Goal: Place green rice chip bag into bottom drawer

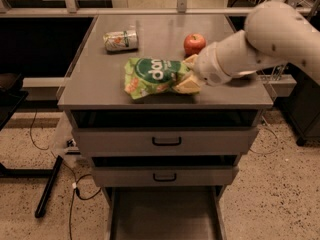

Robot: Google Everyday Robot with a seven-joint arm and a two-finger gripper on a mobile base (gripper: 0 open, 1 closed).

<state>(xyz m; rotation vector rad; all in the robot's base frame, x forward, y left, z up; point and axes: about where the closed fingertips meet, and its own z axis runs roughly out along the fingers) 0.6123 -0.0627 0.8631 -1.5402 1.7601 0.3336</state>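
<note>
The bag is held just above the grey surface, near the front edge with its round logo facing up. The end effector (189, 75) reaches in from the right and grips the bag's right end, one tan finger (190, 61) behind it and one in front. An apple (194, 44) sits just behind the end effector. A can (120, 40) lies on its side at the back left. The bottom drawer (165, 214) stands pulled open, well below the bag.
</note>
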